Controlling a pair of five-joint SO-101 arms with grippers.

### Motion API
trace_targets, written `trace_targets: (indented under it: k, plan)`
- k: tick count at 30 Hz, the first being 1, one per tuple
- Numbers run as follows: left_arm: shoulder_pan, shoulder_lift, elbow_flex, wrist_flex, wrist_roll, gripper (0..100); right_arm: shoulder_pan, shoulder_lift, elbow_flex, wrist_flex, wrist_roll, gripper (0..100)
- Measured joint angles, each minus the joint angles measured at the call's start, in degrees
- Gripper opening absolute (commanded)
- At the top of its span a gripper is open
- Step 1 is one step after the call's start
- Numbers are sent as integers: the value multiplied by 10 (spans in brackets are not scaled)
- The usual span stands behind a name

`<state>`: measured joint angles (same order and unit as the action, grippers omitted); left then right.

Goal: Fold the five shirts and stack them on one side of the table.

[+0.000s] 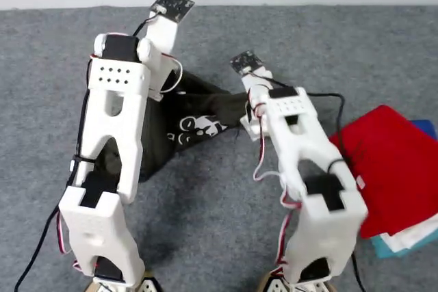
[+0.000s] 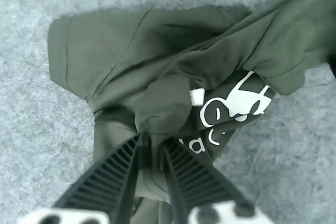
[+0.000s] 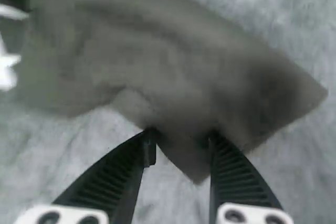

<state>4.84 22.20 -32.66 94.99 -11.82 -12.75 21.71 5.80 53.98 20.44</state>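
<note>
At the left, the left arm: white, stretched from the near edge toward the far side of the grey table. At its far end, the left gripper, jaws drawn almost together and clamped on a bunched fold of the dark shirt, black ribbed fingers pinching cloth from both sides.

Just right of that arm, the dark shirt itself: crumpled between the two arms toward the far middle of the table, partly hidden under the left arm, white print facing up. Beside the pinched fold, a small white tag. One flap spread flat on the grey surface.

Farther right, the right gripper, at the right end of the same shirt. Jaws apart, straddling a corner of the cloth, fabric lying between the fingertips without being squeezed.

Nearer the front edge, the right arm: white, leaning leftward toward its far end, thin cables along its side.

At the far right, well apart from the dark shirt, a stack of folded shirts. On top, the red shirt. Beneath it, a white layer and a teal layer peeking out on the near side, and a blue edge on the far side.
</note>
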Motion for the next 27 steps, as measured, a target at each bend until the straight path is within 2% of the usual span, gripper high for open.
trace_targets:
  k: [4, 7, 14, 20, 27]
  plan:
    - [0, 0, 4, 0, 0, 12, -4, 81, -81, 0, -1, 146]
    - [0, 0, 4, 0, 0, 12, -2, 117, -127, 1, -1, 12]
    - [0, 0, 4, 0, 0, 12, 12, 149, -193, 58, 55, 10]
    - [0, 0, 4, 0, 0, 12, 12, 93, -229, 172, 63, 10]
    - [0, 0, 4, 0, 0, 12, 8, -97, -238, 254, 63, 10]
